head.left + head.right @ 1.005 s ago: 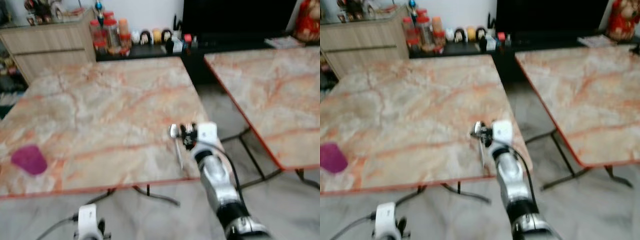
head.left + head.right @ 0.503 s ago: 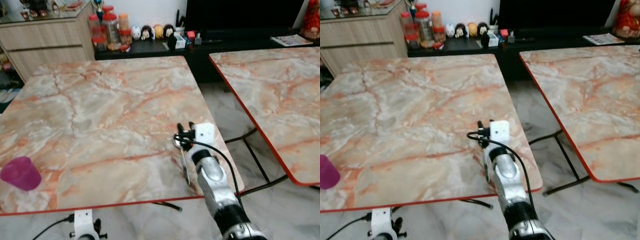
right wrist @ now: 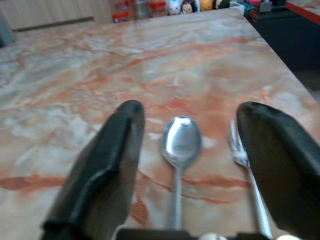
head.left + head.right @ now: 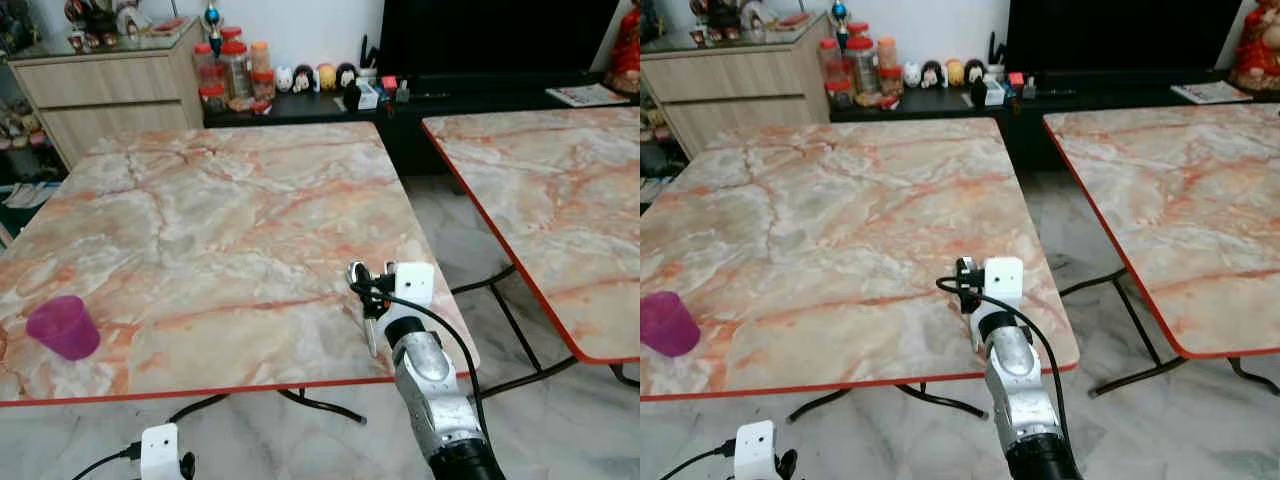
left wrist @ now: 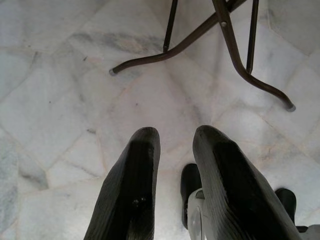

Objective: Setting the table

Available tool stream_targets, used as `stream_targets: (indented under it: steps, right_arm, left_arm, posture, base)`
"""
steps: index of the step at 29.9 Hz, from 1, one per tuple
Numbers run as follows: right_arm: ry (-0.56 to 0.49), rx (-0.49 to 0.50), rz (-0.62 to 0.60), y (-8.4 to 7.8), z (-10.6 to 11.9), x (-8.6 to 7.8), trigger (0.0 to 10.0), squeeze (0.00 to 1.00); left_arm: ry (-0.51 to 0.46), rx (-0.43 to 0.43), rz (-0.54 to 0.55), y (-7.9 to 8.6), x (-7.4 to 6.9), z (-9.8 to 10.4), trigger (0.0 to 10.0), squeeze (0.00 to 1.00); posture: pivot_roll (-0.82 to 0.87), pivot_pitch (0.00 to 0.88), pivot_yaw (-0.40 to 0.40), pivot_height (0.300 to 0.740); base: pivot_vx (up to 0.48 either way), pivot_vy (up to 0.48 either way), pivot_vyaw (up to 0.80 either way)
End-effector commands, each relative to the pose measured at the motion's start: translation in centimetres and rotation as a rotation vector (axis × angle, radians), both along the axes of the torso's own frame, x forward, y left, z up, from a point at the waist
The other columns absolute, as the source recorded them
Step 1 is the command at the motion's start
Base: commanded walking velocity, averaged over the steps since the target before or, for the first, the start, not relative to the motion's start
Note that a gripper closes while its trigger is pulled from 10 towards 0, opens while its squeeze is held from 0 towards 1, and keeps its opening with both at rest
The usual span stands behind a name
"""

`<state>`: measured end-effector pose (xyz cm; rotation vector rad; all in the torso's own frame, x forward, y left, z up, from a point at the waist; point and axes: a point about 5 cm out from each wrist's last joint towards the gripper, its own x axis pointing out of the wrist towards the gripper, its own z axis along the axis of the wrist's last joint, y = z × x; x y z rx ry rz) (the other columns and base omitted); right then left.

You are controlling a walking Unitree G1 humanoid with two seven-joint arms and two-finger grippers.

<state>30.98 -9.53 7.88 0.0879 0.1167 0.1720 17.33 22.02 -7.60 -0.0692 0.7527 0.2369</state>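
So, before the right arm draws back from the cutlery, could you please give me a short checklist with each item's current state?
1. Right gripper fingers spread open: ok.
2. Spoon lying flat on the marble table, free of the fingers: ok.
3. Fork lying beside the spoon, apart from it: ok.
4. Fork clear of the nearest finger: cannot tell.
5. Purple cup upright, far from the gripper: ok.
6. Left gripper idle above the floor: ok.

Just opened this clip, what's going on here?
The robot is setting a marble table. Its right gripper is open over the table's near right corner, with a spoon and a fork lying flat on the marble between its fingers, neither gripped. A purple cup stands at the near left edge. The left gripper hangs idle over the floor, holding nothing.
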Motion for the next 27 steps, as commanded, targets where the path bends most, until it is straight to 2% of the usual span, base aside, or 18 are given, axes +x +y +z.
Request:
stream_targets:
  steps: [1, 5, 7, 11, 13, 27]
  right_arm:
    - [-0.003, -0.01, -0.002, 0.3, 0.7, 0.5, 10.0, 0.0]
    - [0.032, -0.027, 0.009, 0.6, 0.5, 0.7, 10.0, 0.0]
    - [0.088, -0.006, 0.029, 0.9, -0.2, 0.6, 10.0, 0.0]
    - [0.142, -0.041, 0.024, 0.9, -1.1, 0.2, 10.0, 0.0]
    - [0.179, -0.024, 0.001, 0.7, -1.6, 0.1, 10.0, 0.0]
    - [0.262, -0.062, -0.028, 0.1, -3.0, -0.3, 10.0, 0.0]
  left_arm:
    - [0.006, -0.001, -0.009, 0.0, 0.0, 0.0, 10.0, 0.0]
    - [0.01, -0.002, -0.011, -0.1, 0.0, -0.1, 10.0, 0.0]
    - [0.013, -0.003, -0.016, -0.2, -0.1, -0.1, 10.0, 0.0]
    - [0.014, -0.005, -0.017, -0.2, -0.1, -0.1, 10.0, 0.0]
    - [0.017, -0.005, -0.019, -0.3, -0.1, -0.2, 10.0, 0.0]
    - [0.031, -0.007, -0.037, -0.4, -0.4, -0.3, 10.0, 0.0]
  posture:
    - [-0.01, 0.0, 0.012, 0.732]
    - [0.0, 0.0, 0.009, 0.732]
    - [0.0, 0.0, 0.005, 0.732]
    - [0.0, 0.0, 0.001, 0.732]
    - [0.01, 0.0, 0.0, 0.732]
    - [0.02, 0.0, -0.003, 0.732]
  base:
    - [0.0, 0.0, 0.0]
    - [0.0, 0.0, 0.0]
    - [0.0, 0.0, 0.0]
    - [0.0, 0.0, 0.0]
    - [0.0, 0.0, 0.0]
    - [0.0, 0.0, 0.0]
